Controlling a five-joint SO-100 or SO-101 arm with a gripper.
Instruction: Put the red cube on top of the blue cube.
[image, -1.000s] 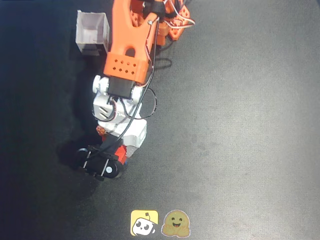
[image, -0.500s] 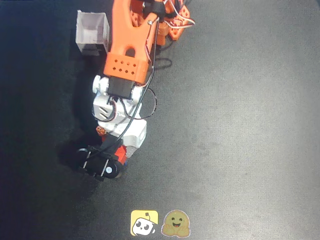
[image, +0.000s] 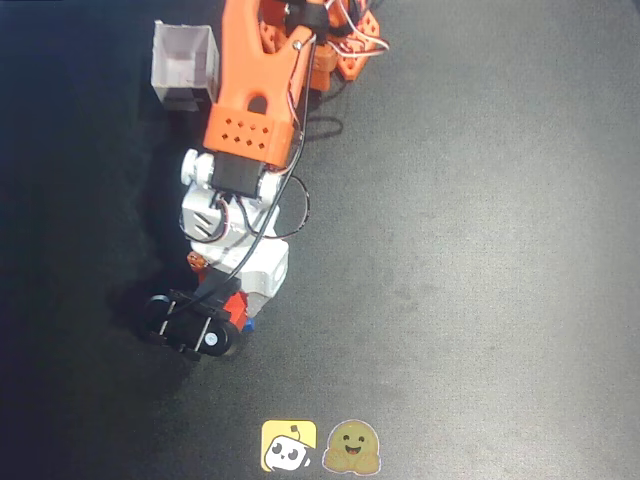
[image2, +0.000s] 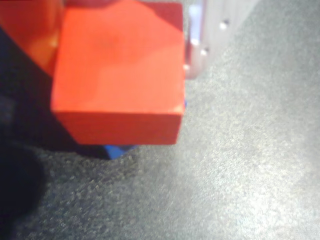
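Observation:
In the wrist view the red cube (image2: 115, 90) fills the upper left, and my gripper (image2: 120, 65) is shut on it, with the orange finger (image2: 30, 30) on its left and the white finger (image2: 200, 45) on its right. Directly under it lies the blue cube (image2: 118, 150), of which only a corner shows below the red cube's front edge. I cannot tell whether the two cubes touch. From overhead, the gripper (image: 232, 308) is at the lower left, holding the red cube (image: 238, 302) beneath the wrist camera, and a sliver of the blue cube (image: 250, 323) peeks out beside it.
A white open-topped box (image: 183, 65) stands at the top left next to the orange arm (image: 255, 90). Two stickers (image: 320, 446) lie at the bottom edge of the dark mat (image: 470, 260), which stretches to the right.
The arm and gripper have shifted slightly left with the red cube still held. The blue cube has stayed in place.

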